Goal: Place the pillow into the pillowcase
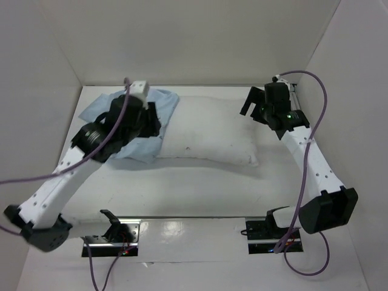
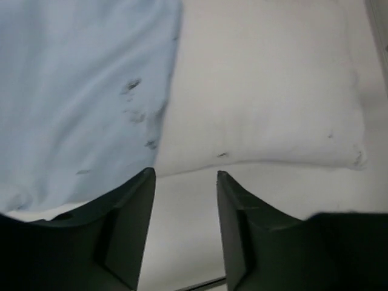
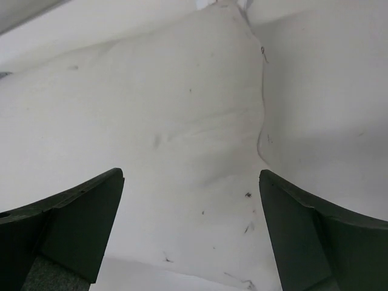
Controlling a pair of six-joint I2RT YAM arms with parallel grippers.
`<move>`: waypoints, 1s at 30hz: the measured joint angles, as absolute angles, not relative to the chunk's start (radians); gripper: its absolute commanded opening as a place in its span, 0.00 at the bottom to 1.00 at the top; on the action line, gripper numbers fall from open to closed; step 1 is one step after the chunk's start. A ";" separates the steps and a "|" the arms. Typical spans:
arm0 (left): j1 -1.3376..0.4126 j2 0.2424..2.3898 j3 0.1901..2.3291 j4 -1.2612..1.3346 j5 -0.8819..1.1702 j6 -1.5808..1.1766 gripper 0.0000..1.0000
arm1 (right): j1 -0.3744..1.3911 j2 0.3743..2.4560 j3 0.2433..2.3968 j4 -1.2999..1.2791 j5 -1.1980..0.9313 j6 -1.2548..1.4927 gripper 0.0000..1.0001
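White walls (image 1: 200, 42) enclosed the white table (image 1: 200, 194) on three sides. The pillow (image 1: 209, 130) lay lengthwise along the far edge of the table, roughly midway between the far corners. The pillowcase (image 1: 165, 103) lay crumpled in the far left corner, its edge meeting the pillow's left end.

The left pincer (image 2: 185, 176) hung over that junction, moderately open and holding nothing. The right pincer (image 3: 191, 176) hung over the pillow's right end, spread wide and also empty.

Handling, as a judgement:
- The pillow looked plump, soft and light. It would sag and compress under a grip, so a corner or end seam is the best hold.
- The pillowcase was thin, limp and wrinkled. A single layer at the open hem is the place to pinch, or the mouth would be clamped closed.

Limits of view:
- The left arm covered much of the pillowcase in the top view.
- The mouth of the pillowcase could not be located. Its edge possibly overlapped the pillow rather than only touching it.
- Both wrist views cut off the pillow's outline.
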State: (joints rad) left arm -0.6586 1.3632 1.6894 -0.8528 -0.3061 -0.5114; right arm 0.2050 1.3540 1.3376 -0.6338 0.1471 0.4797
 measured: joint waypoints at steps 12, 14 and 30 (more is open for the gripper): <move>-0.727 1.168 0.830 -0.697 -0.467 -0.762 0.91 | 0.189 1.276 1.214 -0.685 0.118 0.467 1.00; -0.747 1.171 0.770 -0.672 -0.507 -0.792 0.89 | 0.189 1.276 1.210 -0.686 0.109 0.468 1.00; -0.782 1.435 0.746 -0.381 -0.845 -0.891 0.72 | 0.189 1.275 1.210 -0.683 0.074 0.467 1.00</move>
State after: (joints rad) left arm -0.7818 1.4353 0.7456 -0.3805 -0.8452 -0.8906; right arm 0.1890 1.2755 1.2102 -0.6830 0.0742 0.4667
